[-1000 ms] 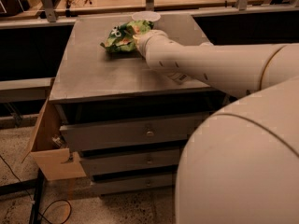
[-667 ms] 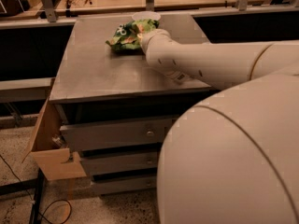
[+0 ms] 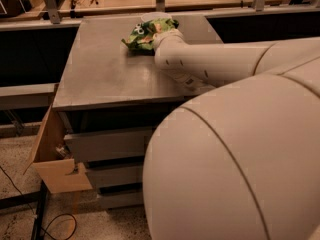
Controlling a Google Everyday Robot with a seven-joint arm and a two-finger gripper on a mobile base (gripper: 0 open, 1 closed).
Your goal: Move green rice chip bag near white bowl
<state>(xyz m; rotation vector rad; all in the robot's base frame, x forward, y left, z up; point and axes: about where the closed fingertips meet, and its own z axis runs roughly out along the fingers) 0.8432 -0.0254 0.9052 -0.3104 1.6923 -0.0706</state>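
Camera view against a second ago: what differs?
— The chip bag [image 3: 149, 33] has travelled with the gripper [image 3: 160, 35] toward the far edge of the table [image 3: 100, 74] and a little to the right. The arm [image 3: 225, 61] reaches further out, and its big near shell now fills more of the lower right.
— Count things for me.
— One green chip bag, one white bowl [image 3: 151, 17], one arm, one gripper and one steel-topped table.
— Where does the bag lie from the gripper?
— Right against it, on its left as seen here and slightly beyond it, crumpled on the tabletop.
— And the bowl?
— Just beyond the gripper, at the far edge. Only its rim shows over the back of the bag, and I cannot tell whether bag and bowl touch.
— Is the gripper holding the bag?
— I cannot tell. The gripper sits at the arm's tip, pressed to the bag, but the wrist covers it and hides its jaws.
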